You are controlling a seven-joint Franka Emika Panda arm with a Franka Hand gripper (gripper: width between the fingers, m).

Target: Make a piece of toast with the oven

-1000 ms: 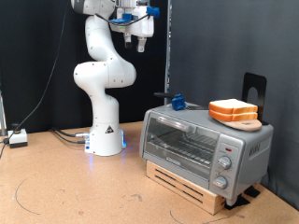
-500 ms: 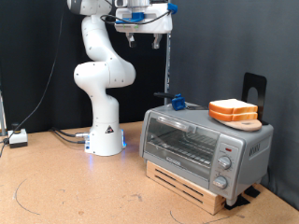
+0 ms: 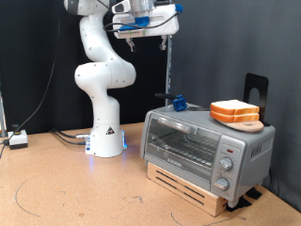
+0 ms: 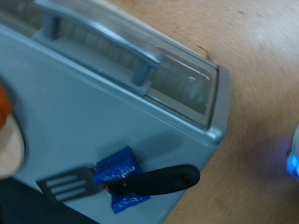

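Observation:
The silver oven (image 3: 199,143) stands on a wooden pallet at the exterior view's right, its glass door shut. Two bread slices (image 3: 234,109) lie stacked on a round wooden board (image 3: 246,124) on the oven's top. My gripper (image 3: 166,38) hangs high above the oven's left end, well clear of it, with nothing seen in it. The wrist view looks down on the oven top (image 4: 75,112) and its bar handle (image 4: 98,35). An edge of the bread (image 4: 7,131) shows at the side. No fingers show in the wrist view.
A small blue block (image 3: 179,102) with a black-handled spatula (image 4: 140,182) lies on the oven top near its left end. A black stand (image 3: 256,89) rises behind the bread. A thin vertical pole (image 3: 169,66) stands behind the oven. Cables run along the table top by the robot base (image 3: 105,143).
The hand has swung towards the exterior view's right, from beside the arm to above the oven's left end. The oven and bread have not moved.

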